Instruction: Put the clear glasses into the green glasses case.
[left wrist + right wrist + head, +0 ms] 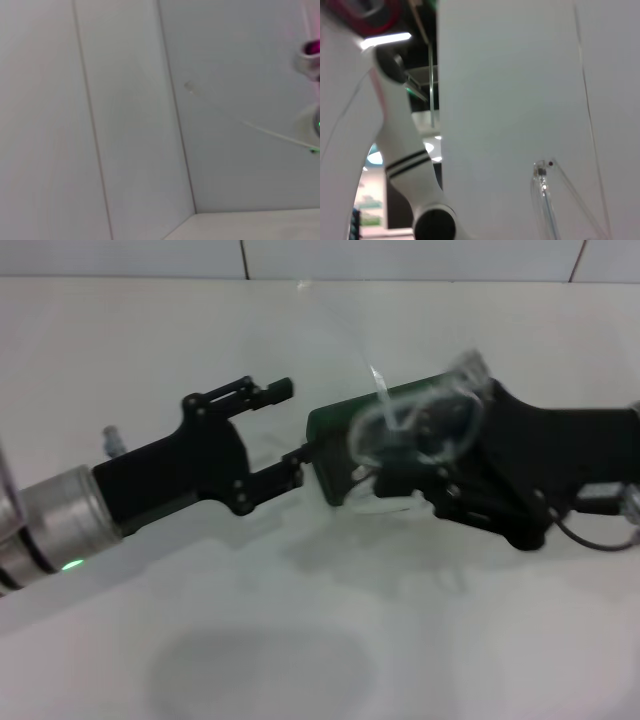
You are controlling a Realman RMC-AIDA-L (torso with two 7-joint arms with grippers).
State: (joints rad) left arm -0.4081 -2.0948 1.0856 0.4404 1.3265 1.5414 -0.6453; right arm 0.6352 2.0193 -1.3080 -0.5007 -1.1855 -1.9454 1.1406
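Glasses (415,425), transparent, over green case (335,435)

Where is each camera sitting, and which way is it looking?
Head view: sits on the robot's head, looking forward and down at the white table; it shows the left hand, open by the green glasses case, and the right hand at the clear glasses over the case.
Left wrist view: sits on the left arm, facing a white wall corner; no hand shows.
Right wrist view: sits on the right arm, facing upward past a white panel; a white robot arm shows.
Shared: the right wrist and head views both catch the clear glasses.
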